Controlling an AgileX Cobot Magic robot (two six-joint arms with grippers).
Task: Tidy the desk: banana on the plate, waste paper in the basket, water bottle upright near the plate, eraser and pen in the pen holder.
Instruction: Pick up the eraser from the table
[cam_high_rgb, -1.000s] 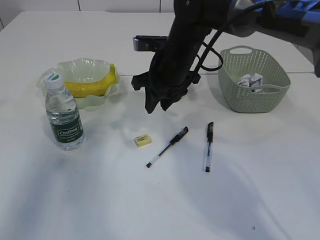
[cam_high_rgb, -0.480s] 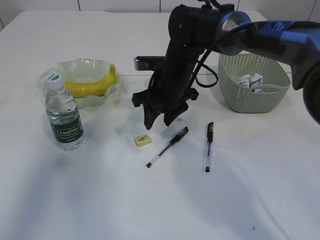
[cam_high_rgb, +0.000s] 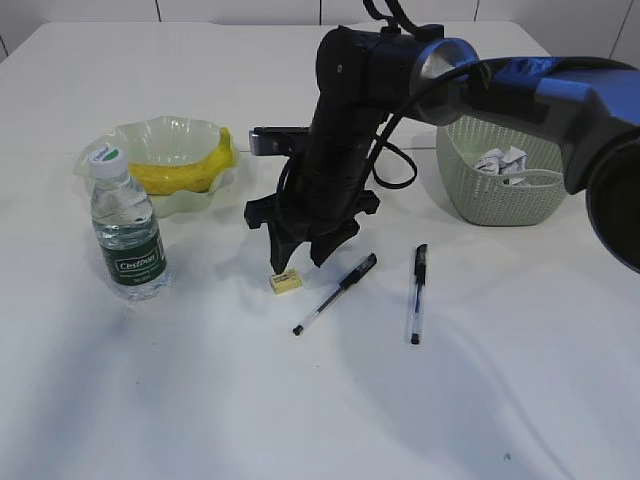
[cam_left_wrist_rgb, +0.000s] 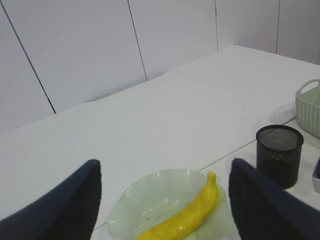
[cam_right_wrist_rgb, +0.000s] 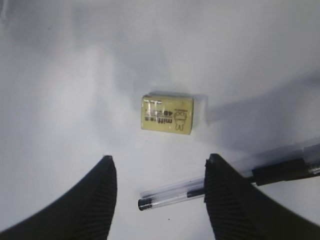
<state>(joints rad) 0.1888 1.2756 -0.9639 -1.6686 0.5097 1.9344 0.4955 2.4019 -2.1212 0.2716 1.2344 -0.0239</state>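
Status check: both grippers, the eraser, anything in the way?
Right gripper open, above the eraser, nothing held. Left gripper open, empty, held high short of the banana plate. Eraser flat on table; nearest pen lies close beside it.

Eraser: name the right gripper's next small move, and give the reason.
Probably lower straight down and close on the eraser. The right gripper hangs open above it, the eraser lies flat and untouched on the table, and a pen lies close beside.

The pen holder (cam_left_wrist_rgb: 279, 155) hides behind the right arm (cam_high_rgb: 345, 150) (exterior view only).
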